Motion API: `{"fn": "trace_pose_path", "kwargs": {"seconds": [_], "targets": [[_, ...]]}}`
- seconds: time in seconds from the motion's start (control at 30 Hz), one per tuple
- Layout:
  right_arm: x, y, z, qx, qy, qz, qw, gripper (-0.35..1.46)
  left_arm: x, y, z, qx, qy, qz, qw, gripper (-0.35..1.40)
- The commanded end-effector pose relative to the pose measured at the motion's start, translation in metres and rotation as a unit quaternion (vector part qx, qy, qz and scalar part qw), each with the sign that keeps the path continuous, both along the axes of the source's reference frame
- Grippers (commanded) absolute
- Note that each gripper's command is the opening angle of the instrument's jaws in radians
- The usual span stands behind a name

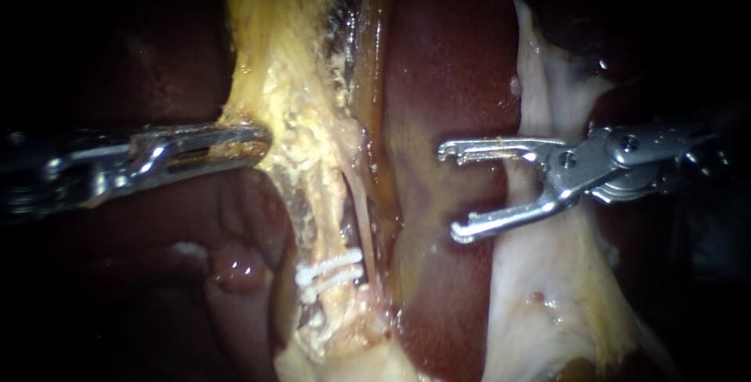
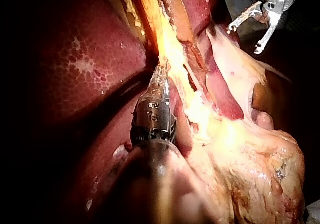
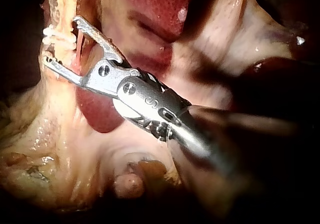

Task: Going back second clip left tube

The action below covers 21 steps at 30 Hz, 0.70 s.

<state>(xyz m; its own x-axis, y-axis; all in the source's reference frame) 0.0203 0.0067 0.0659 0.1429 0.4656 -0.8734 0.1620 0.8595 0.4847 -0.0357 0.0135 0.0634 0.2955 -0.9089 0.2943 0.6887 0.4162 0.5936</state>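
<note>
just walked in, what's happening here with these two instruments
The left instrument has its jaws shut on the yellowish tissue above the tube. Lower on that tube sit two white clips, close together. The right instrument hangs over the liver beside the tube, its jaws wide open and empty, clear of the clips and touching neither of them.
</note>
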Motion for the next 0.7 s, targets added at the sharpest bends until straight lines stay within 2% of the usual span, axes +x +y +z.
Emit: {"fn": "trace_pose_path", "kwargs": {"seconds": [0.03,0.27,0.7], "targets": [[0.0001,-0.0001,0.0,0.0,0.0,0.0,1.0,0.6,-0.0005,0.0,0.0006,0.004,0.001,0.003,1.0,-0.35],[0.0001,-0.0002,0.0001,0.0,0.0,0.0,1.0,0.6,-0.0023,-0.0003,0.0017,0.009,-0.003,0.008,0.9999,-0.35],[0.0002,-0.0002,-0.0002,0.0,0.0,0.0,1.0,0.6,-0.0024,-0.0004,0.0015,0.009,-0.001,0.009,0.9999,-0.35]]}}
